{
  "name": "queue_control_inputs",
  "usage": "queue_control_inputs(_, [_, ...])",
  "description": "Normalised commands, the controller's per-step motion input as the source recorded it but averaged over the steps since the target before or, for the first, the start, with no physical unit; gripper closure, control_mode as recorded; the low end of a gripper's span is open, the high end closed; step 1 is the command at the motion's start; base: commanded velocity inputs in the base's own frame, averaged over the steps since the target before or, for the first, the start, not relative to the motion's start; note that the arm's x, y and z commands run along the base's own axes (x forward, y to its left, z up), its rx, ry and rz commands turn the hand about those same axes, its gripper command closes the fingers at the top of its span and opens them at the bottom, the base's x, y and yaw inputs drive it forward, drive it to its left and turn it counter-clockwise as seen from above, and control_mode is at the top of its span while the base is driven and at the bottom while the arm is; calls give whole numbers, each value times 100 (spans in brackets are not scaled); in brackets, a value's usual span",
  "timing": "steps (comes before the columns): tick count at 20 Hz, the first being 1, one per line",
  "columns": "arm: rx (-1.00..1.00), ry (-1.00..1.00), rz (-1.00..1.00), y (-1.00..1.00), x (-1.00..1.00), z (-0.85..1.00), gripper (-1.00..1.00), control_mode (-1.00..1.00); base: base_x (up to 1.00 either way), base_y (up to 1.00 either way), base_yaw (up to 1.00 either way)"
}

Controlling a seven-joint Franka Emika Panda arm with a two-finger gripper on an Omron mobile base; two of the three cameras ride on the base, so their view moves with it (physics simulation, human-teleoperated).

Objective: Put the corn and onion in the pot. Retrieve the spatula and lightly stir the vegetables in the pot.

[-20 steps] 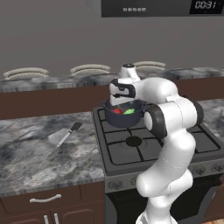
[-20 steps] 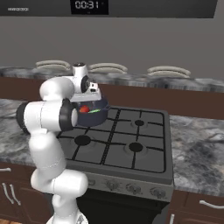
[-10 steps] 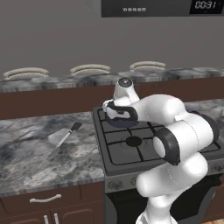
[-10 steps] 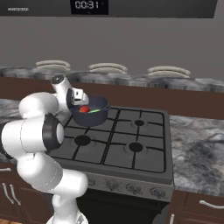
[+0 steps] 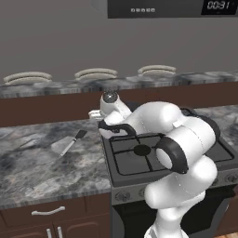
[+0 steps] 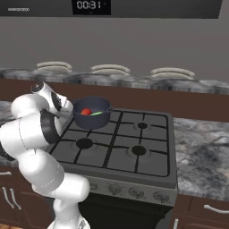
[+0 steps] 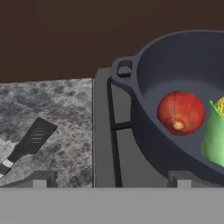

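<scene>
dark blue-grey round pot (image 7: 175, 83) with a smooth, matt, cast-metal look, holding a glossy red-orange round onion (image 7: 180, 112) and a smooth light-green corn cob (image 7: 214, 133). slotted dark spatula (image 7: 27, 142) lying on a mottled grey, polished stone-like counter (image 7: 61, 109). black matt stove top (image 6: 129, 141) with cast-looking grates, above brown wood-look cabinet fronts (image 5: 51, 218).

Grey wall (image 6: 134, 40), marble counter (image 5: 42, 162), black stove (image 6: 129, 147), brown cabinets (image 5: 56, 218).

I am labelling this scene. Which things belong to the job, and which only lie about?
Job:
pot
onion in pot
corn in pot
spatula on counter

Lying about:
three plates on the back ledge
microwave
</scene>
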Motion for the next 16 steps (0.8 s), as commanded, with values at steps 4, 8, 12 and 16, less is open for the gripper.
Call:
queue_control_inputs(4, [11,21,0,4,-58,25,-100,-100,0,0,0])
queue_control_inputs(8, [4,33,1,0,-51,7,-100,-100,0,0,0])
queue_control_inputs(12, [0,40,3,3,-27,-12,-100,-100,0,0,0])
queue_control_inputs(16, [-5,30,0,39,1,-23,-100,-100,0,0,0])
